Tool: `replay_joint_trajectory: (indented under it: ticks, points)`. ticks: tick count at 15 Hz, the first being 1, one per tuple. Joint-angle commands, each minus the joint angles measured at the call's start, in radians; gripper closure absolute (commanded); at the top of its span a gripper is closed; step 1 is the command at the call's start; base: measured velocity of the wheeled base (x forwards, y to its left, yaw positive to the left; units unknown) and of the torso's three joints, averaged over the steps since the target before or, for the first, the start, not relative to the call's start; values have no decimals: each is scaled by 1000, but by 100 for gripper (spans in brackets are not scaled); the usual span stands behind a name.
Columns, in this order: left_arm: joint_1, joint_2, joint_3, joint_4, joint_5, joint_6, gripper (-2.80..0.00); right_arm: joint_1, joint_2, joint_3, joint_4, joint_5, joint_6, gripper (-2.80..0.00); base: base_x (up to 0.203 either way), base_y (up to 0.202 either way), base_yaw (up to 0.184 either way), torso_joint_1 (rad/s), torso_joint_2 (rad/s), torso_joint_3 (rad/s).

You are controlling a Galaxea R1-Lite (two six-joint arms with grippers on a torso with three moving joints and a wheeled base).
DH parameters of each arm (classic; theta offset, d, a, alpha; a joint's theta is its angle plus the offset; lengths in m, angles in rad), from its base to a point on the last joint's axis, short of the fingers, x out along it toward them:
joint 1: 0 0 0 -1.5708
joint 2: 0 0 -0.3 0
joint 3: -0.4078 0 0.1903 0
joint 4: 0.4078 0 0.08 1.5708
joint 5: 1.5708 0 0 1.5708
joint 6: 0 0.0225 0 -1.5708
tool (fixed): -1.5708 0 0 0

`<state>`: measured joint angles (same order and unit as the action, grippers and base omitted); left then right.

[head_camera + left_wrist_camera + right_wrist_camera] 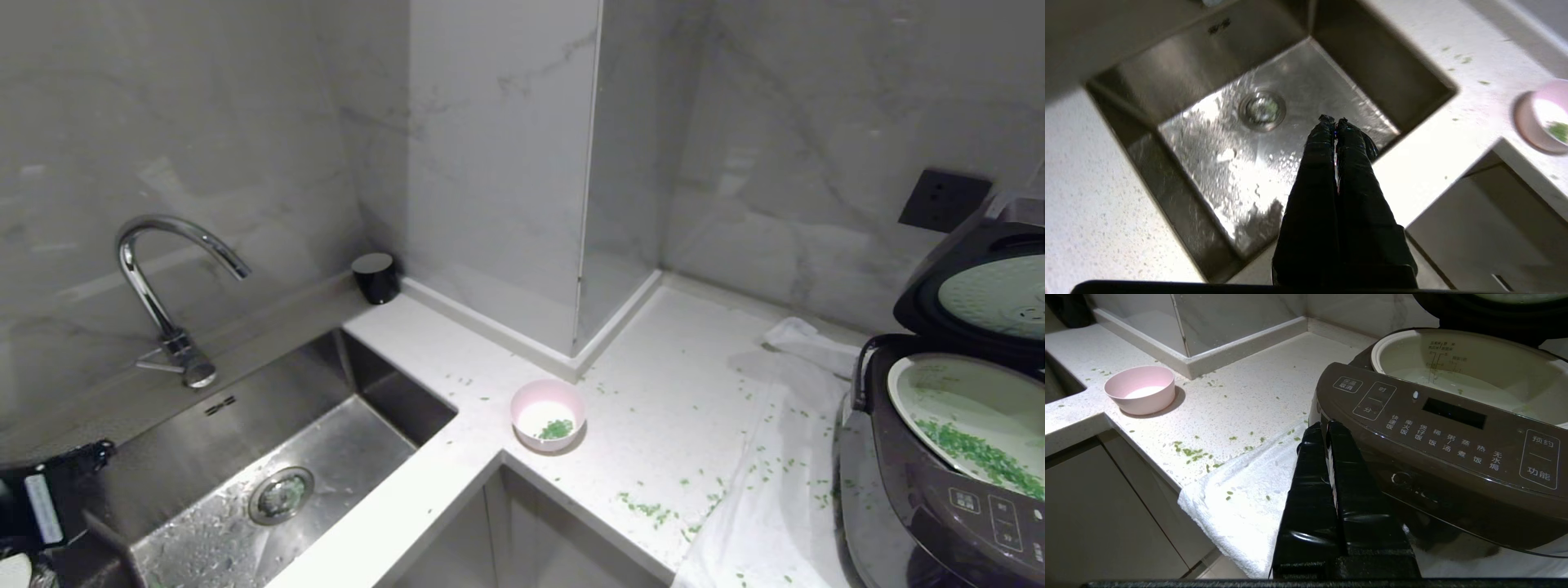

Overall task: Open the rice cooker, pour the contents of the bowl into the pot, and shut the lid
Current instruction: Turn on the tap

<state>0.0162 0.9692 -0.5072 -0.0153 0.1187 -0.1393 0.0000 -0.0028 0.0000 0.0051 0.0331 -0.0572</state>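
Left gripper (1334, 121) hangs over the sink (196, 457), fingers pressed together, empty. Spread them before you reach for anything.

The bowl (548, 414) sits just right of the sink on the counter (669, 408), near the inner corner, upright, with a small clump of green bits (557, 429) left in it. My read: the pour is mostly done and the remainder is the step in hand. Come at the bowl from the sink side and pinch the rim; the wall is smooth, thin and rounded, probably hard plastic, so it will likely slip under a light grip. Carry it level, tip only once it is over the pot.

Loose bits litter the speckled stone counter and the white towel (775, 490); the towel looks soft and nubby, so don't drag on it.

Cooker (922, 490) is at the far right on the towel, glossy dark brown shell, lid (971, 286) raised with its silvery round plate showing. Pot (963, 408), pale and thin-rimmed, already holds a spread of green.

Right gripper (1327, 426), fingers pressed together and empty, sits just before the cooker's front panel. Keep it clear of the buttons.
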Motion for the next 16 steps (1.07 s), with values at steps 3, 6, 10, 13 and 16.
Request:
replay_joint_trajectory:
  ticks: [3,6,10,13,16]
  points:
    - [23,550,-90,-125,137,-155,0,0,3,2,-1,1,-1,0,0,0,0,0,0,0]
    - [100,746,-144,-240,192,-219,0,0,3,2,-1,1,-1,0,0,0,0,0,0,0]
    - [170,875,-257,-268,209,-262,0,0,3,2,-1,1,-1,0,0,0,0,0,0,0]
    - [222,942,-372,-268,210,-261,0,0,3,2,-1,1,-1,0,0,0,0,0,0,0]
    - [252,998,-453,-269,212,-262,-280,0,3,2,-1,1,-1,0,0,0,0,0,0,0]
